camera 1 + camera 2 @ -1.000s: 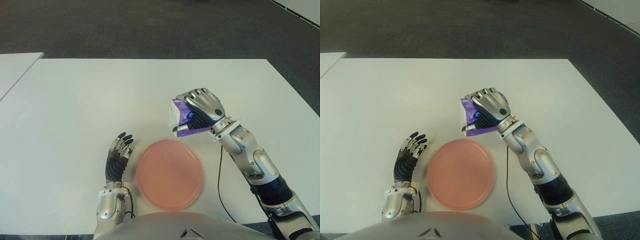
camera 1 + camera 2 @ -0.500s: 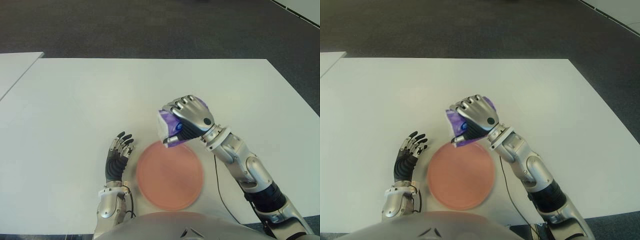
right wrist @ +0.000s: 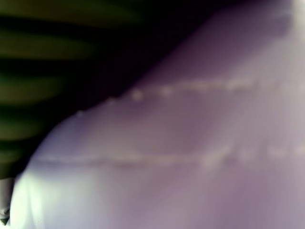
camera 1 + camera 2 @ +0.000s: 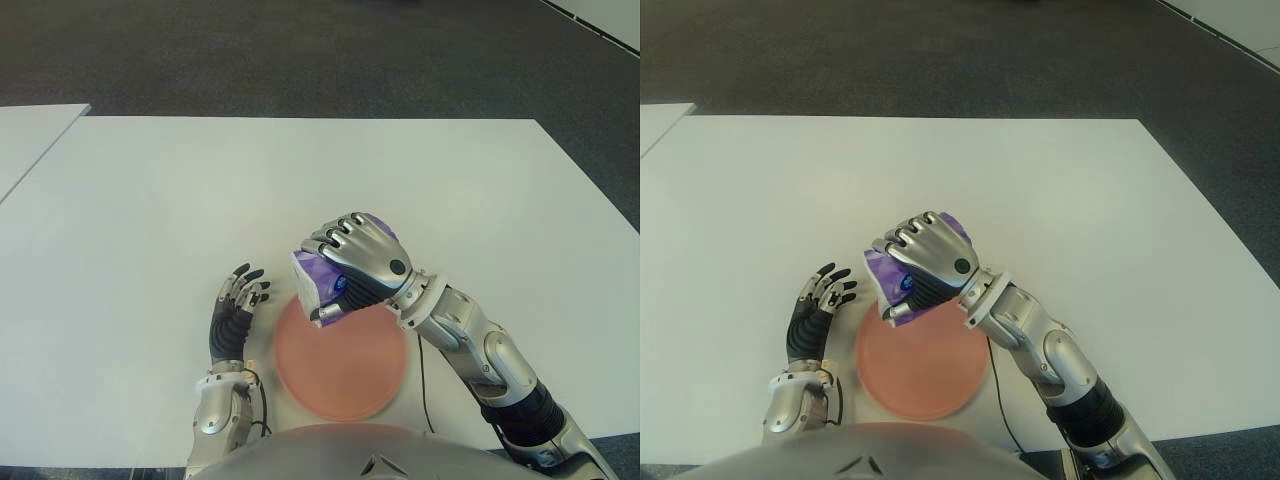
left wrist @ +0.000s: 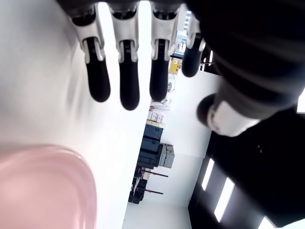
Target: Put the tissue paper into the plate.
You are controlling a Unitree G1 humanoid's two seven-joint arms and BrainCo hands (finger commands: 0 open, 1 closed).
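A: So the right robot hand has its fingers wrapped tight round the purple tissue pack, up over the far-left rim of the pink plate.

B: And the left robot hand? Fingers loose, holding nothing, just left of the plate on the white bench.

Right hand with tissue pack, now over plate's far-left rim.

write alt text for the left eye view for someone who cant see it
The robot's right hand grips a purple-and-white tissue pack over the far edge of a round pink plate on a white table. Its left hand shows left of the plate, fingers open.
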